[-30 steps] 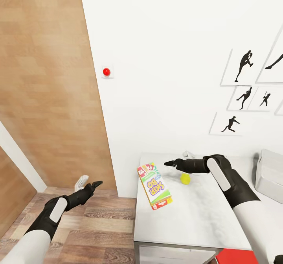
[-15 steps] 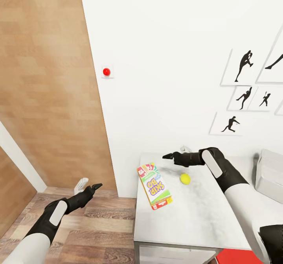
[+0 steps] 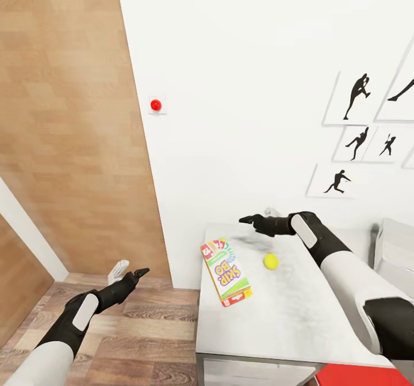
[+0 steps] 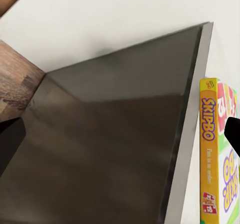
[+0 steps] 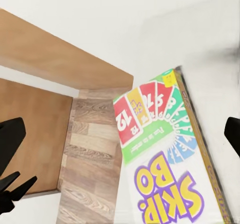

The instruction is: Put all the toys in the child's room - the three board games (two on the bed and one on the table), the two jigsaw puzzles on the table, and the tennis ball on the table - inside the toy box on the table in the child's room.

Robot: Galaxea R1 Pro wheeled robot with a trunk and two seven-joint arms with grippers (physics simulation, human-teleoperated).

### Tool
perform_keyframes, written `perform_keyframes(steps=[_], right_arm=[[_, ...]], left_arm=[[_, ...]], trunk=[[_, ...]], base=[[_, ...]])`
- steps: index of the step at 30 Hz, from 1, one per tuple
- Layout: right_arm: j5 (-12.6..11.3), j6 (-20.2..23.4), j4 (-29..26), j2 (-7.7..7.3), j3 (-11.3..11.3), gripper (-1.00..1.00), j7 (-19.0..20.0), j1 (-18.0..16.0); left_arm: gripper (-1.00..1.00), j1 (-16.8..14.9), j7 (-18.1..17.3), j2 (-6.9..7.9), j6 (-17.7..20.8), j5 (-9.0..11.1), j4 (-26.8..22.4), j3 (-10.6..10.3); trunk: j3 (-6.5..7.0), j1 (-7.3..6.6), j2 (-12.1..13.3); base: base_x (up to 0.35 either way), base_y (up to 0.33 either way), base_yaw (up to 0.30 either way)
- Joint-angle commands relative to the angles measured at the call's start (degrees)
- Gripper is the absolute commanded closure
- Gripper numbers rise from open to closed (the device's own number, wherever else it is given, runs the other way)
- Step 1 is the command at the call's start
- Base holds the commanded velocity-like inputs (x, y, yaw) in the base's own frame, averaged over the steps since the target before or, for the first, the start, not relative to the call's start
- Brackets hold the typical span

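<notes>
Left gripper (image 3: 138, 271) hangs low beside the worktop (image 3: 287, 317), jaws parted and empty. The Skip-Bo board game (image 3: 226, 271) overhangs the worktop's left edge; the tennis ball (image 3: 271, 261) rests just beside it. Farther back, the right gripper (image 3: 246, 220) hovers over both, jaws apart, holding nothing, likely poised to choose one. The toy box (image 3: 395, 253) sits at the far right.

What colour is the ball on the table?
Plain yellow-green tennis ball, clearest in the head view.
</notes>
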Motion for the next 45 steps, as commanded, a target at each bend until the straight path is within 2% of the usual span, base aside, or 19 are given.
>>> perform_keyframes(steps=[1, 6, 18, 34, 45], right_arm=[[0.25, 0.00, 0.01, -0.06, 0.24, -1.00, 0.34, -0.07], [0.21, -2.46, 1.58, 0.22, 0.27, -1.00, 0.44, -0.64], [-0.05, -3.42, 2.36, 0.33, 0.25, -1.00, 0.35, -0.94], [0.05, 0.94, 2.58, 0.51, 0.55, -1.00, 0.33, -0.92], [0.07, 1.94, 2.58, 0.53, 0.52, -1.00, 0.42, -0.93]], left_arm=[[-1.00, -0.06, -0.10, -0.03, 0.46, 0.20, -0.02, 0.23], [-1.00, -0.05, -0.10, -0.03, 0.39, 0.44, -0.01, 0.23], [-1.00, 0.02, -0.61, 0.40, 0.40, 0.73, 0.00, 0.40], [-1.00, 0.11, -0.21, 0.18, 0.34, 0.62, 0.07, 0.48], [-1.00, 0.18, -0.12, 0.30, 0.34, 0.48, 0.07, 0.45]], trunk=[[-0.12, 0.04, -0.13], [-0.12, 0.04, -0.13], [-0.25, 0.04, -0.13], [-1.41, 0.04, -0.13], [-2.40, 0.04, -0.13]], base=[[0.000, 0.000, 0.000], [0.000, 0.000, 0.000], [0.000, 0.000, 0.000], [0.000, 0.000, 0.000], [0.000, 0.000, 0.000]])
